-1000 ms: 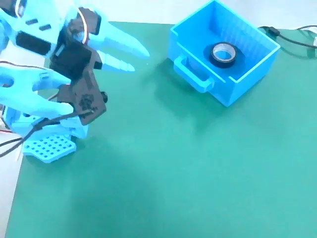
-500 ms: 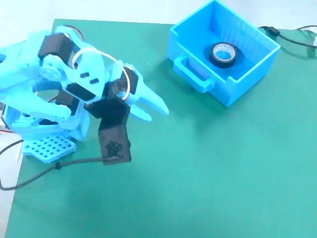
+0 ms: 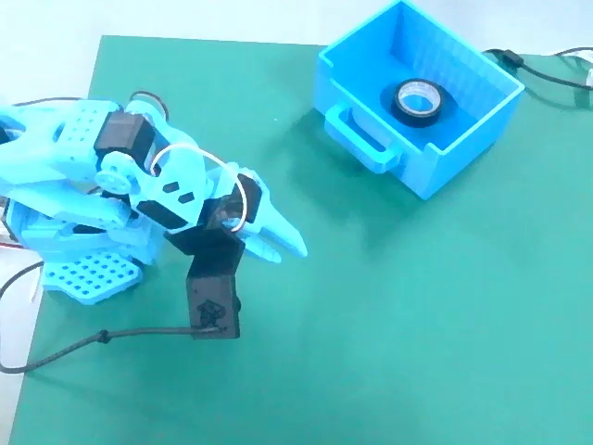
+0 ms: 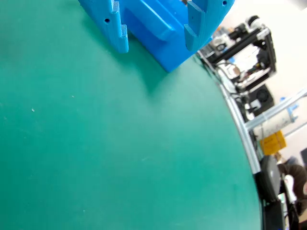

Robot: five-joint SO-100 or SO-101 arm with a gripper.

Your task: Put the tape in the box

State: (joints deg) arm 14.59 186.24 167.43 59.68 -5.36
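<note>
My jaws are empty, the two pale-blue fingers drawn narrow, tips close together with only a sliver between them in the fixed view. They hang low over the green mat in its left half, pointing toward the middle, with nothing under or near them. Just behind them sits my black wrist camera block, its cable trailing toward the mat's left edge, and behind that the rest of my arm folds over its perforated base at the left edge of the surface.

In the wrist view I see mostly bare mat, with the box at the top of the frame, well apart from me; my own fingers show there too, at the top.

The black roll of tape lies flat on the floor of the blue box, which stands near the far right corner of the surface with its handle loop facing the middle. The roll's pale core faces up and it is clear of the walls.

As I judge it, the placing is done and I am at the retreat step. All that is left is to settle into rest over my base, keeping clear of the box so it is not nudged.
</note>
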